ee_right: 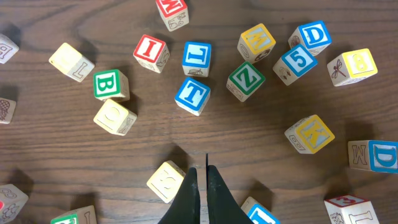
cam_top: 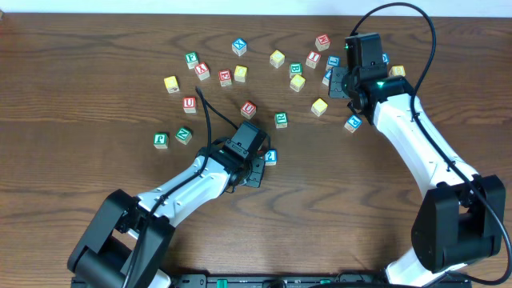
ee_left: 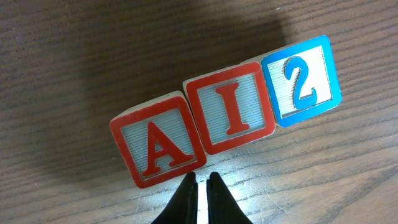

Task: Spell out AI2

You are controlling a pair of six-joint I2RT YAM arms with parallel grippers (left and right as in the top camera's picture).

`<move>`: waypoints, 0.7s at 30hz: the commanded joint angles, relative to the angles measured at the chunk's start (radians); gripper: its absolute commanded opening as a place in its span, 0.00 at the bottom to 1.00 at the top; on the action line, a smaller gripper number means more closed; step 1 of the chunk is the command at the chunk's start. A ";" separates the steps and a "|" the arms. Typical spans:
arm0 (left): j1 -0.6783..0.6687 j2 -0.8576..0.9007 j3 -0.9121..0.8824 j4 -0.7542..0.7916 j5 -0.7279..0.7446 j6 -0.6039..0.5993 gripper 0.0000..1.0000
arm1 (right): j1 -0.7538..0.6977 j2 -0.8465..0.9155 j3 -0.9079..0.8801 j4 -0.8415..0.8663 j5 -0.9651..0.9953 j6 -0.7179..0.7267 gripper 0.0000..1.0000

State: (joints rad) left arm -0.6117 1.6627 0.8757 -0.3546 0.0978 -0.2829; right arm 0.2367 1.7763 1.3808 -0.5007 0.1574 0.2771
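Observation:
In the left wrist view three blocks lie side by side in a tilted row: a red A block (ee_left: pixel 160 146), a red I block (ee_left: pixel 231 114) and a blue 2 block (ee_left: pixel 301 81). They touch each other. My left gripper (ee_left: pixel 201 178) is shut and empty, its tips just at the front edge of the A and I blocks. In the overhead view the left gripper (cam_top: pixel 254 170) covers most of the row; only the blue 2 block (cam_top: pixel 271 157) shows. My right gripper (ee_right: pixel 200 171) is shut and empty above loose blocks at the back right, and it also shows in the overhead view (cam_top: pixel 340 80).
Many loose letter blocks are scattered over the far half of the wooden table (cam_top: pixel 96 48). Below the right gripper lie a blue T (ee_right: pixel 192 96), a green Z (ee_right: pixel 245 80), a yellow block (ee_right: pixel 166 181) and a blue 5 (ee_right: pixel 295 63).

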 commanded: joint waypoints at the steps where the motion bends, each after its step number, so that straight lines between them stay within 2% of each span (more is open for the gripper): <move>1: 0.000 0.006 -0.008 0.002 -0.021 0.020 0.08 | -0.004 -0.018 0.018 -0.001 0.009 -0.013 0.01; 21: 0.000 0.006 -0.008 0.002 -0.058 0.027 0.08 | -0.004 -0.018 0.018 -0.005 0.009 -0.013 0.01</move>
State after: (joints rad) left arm -0.6117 1.6627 0.8757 -0.3546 0.0597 -0.2680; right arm 0.2367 1.7763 1.3808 -0.5030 0.1574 0.2771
